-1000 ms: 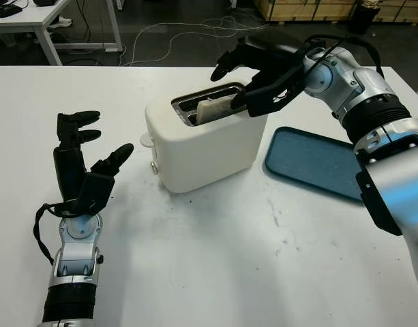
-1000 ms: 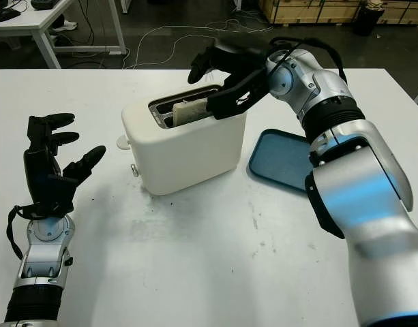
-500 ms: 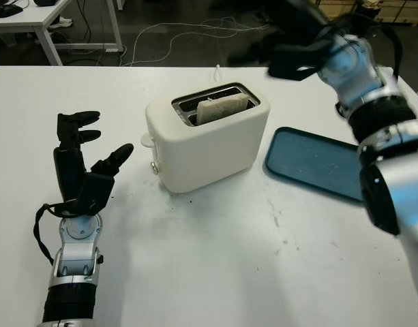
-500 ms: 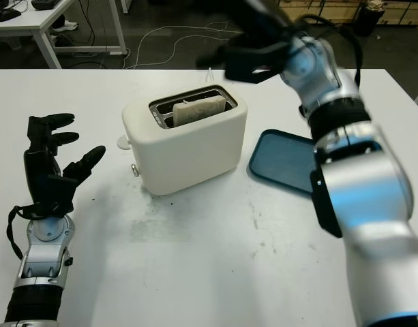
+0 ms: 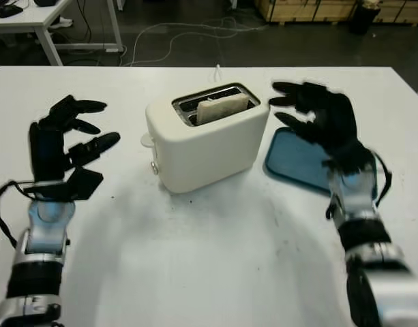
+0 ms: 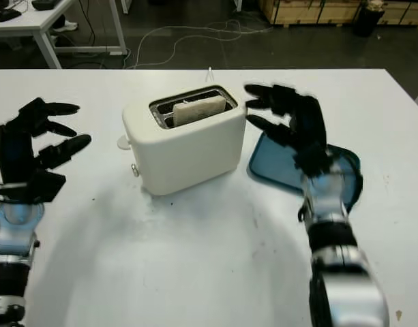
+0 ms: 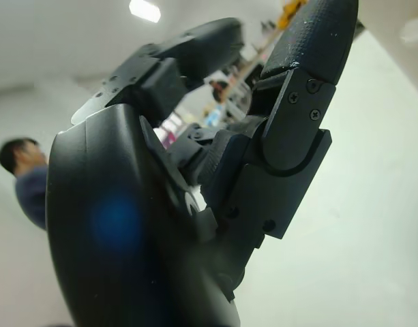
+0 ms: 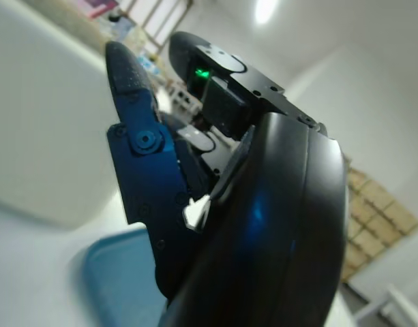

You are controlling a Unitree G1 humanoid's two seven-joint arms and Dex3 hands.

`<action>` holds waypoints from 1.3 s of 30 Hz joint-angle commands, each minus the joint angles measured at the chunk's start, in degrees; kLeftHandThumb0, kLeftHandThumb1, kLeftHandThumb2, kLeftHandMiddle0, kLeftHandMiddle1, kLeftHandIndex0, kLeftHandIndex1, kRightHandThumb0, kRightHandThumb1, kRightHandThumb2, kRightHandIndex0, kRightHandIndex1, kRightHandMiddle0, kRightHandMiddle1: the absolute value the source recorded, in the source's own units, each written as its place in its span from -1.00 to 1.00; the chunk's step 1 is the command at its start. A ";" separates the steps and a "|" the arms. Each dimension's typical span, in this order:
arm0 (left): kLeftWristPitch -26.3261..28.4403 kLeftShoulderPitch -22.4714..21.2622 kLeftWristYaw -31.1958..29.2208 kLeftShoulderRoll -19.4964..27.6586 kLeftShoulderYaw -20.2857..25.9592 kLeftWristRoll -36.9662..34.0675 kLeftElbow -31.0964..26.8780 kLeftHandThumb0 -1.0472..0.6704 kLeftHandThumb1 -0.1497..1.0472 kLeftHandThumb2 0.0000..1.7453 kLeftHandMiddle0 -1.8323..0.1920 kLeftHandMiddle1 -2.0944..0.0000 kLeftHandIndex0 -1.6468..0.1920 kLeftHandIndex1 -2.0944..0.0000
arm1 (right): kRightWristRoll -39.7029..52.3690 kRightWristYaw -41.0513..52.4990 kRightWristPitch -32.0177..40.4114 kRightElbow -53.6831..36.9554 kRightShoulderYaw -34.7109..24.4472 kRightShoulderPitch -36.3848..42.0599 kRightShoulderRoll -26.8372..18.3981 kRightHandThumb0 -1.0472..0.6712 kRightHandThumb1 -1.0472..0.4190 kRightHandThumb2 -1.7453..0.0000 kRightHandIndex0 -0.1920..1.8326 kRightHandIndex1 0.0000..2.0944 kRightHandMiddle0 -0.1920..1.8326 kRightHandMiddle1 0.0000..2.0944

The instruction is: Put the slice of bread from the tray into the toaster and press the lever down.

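Left of the toaster, on the lever side, your open left hand is hovering farther from it than your open right hand, bread slice sitting unlowered.

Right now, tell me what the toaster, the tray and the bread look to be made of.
Toaster: likely moulded plastic, matte cream shell with rounded edges and no metallic shine; the slot rim looks darker, perhaps metal.
Tray: probably plastic, blue, smooth, with a raised darker rim.
Bread: pale, dull, soft-looking slice standing in the slot; whether it is real or a prop cannot be told.
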 commanded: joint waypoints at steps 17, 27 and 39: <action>-8.66 -5.27 -3.72 12.90 -3.02 9.13 2.31 -0.89 0.56 -1.00 -0.46 -0.35 -0.71 0.98 | -0.41 -3.79 2.80 -9.06 -0.78 7.34 6.37 -0.31 -0.83 0.97 0.29 -0.84 0.20 -0.99; -8.59 -6.45 -2.04 13.79 -5.56 14.47 3.16 -0.87 0.41 -1.00 -0.34 -0.56 -0.83 0.98 | 0.74 -2.47 2.41 -8.11 -1.44 7.02 7.26 -0.33 -0.83 0.96 0.32 -0.86 0.24 -0.99; -7.30 -7.89 0.88 15.13 -10.14 21.43 4.15 -0.86 0.58 -0.97 -0.29 -0.56 -0.79 1.00 | -0.48 -2.78 3.55 -8.67 -1.14 7.35 8.05 -0.35 -0.83 0.91 0.33 -0.88 0.26 -0.99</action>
